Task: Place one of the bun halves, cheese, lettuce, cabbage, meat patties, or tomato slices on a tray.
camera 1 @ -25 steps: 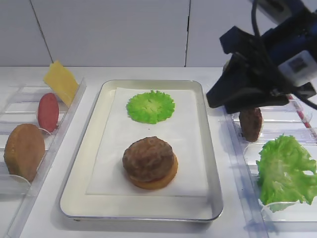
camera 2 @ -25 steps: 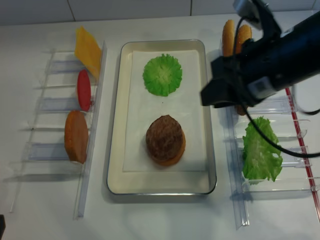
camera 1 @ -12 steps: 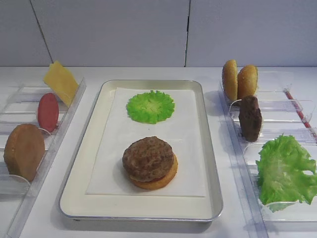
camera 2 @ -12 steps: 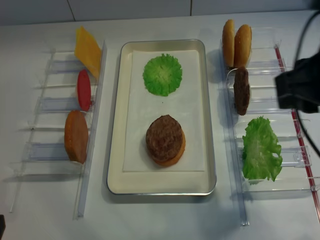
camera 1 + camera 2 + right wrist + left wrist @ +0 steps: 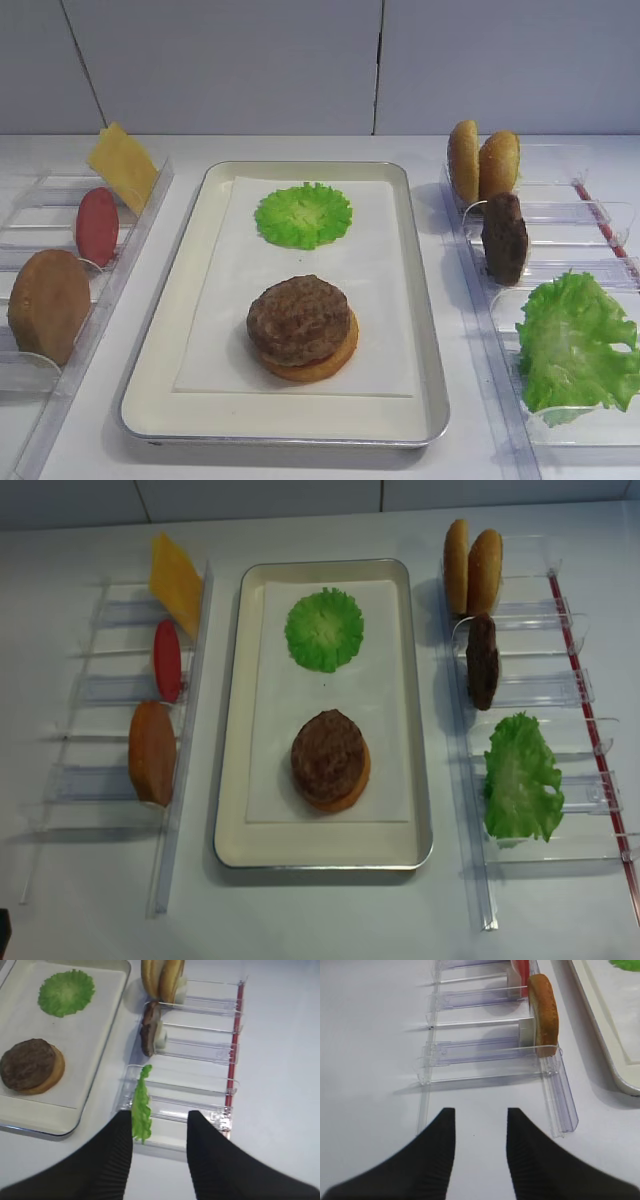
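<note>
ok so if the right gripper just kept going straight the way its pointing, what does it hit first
Probably the clear rack just ahead of the right gripper, near the lettuce standing at its left end. The open fingers hold nothing. Depth is hard to judge from the wrist view.

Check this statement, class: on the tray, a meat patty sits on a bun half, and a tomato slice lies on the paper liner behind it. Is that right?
One detail is wrong. Behind the meat patty on the bun half, the paper liner of the tray holds a round green cabbage leaf, not a tomato slice. The exterior high view shows it; the tomato slice stands in the left rack.
</note>
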### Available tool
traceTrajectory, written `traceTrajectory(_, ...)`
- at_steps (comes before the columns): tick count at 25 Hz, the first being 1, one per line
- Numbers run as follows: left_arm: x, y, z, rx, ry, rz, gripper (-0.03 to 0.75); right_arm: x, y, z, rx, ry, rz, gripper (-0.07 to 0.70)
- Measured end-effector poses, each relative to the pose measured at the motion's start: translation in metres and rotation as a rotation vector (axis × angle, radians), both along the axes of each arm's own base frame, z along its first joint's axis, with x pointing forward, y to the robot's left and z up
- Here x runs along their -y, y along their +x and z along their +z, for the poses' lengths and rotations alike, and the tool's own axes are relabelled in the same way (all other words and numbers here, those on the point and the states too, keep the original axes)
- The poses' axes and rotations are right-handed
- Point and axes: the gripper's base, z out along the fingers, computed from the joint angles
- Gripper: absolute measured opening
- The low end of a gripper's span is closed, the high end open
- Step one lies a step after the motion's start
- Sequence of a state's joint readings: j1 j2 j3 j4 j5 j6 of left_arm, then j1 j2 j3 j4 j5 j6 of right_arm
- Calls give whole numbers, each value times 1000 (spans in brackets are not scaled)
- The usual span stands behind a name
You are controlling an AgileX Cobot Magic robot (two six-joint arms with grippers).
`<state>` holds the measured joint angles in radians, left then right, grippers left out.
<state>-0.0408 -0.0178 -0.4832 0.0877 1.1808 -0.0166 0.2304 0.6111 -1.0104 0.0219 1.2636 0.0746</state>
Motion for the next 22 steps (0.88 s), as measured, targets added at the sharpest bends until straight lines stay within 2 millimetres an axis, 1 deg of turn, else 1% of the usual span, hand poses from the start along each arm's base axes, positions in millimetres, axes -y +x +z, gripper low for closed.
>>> traceTrajectory(3,0,0,0,0,0,0,232,10,-24,-18,35,-33,-22,298)
traceTrajectory(6,0,0,0,0,0,0,232,16,-43,-39,58,-42,-31,298)
traceTrajectory(9,0,0,0,0,0,0,232,19,-56,-58,77,-39,-32,298)
traceTrajectory(14,0,0,0,0,0,0,232,23,-76,-85,122,-30,-69,298)
traceTrajectory(18,0,0,0,0,0,0,232,24,-92,-99,199,-37,-133,298)
traceTrajectory(20,0,0,0,2,0,0,232,23,-94,-105,201,-51,-160,298)
traceTrajectory(22,0,0,0,2,0,0,232,21,-91,-111,178,-55,-174,298)
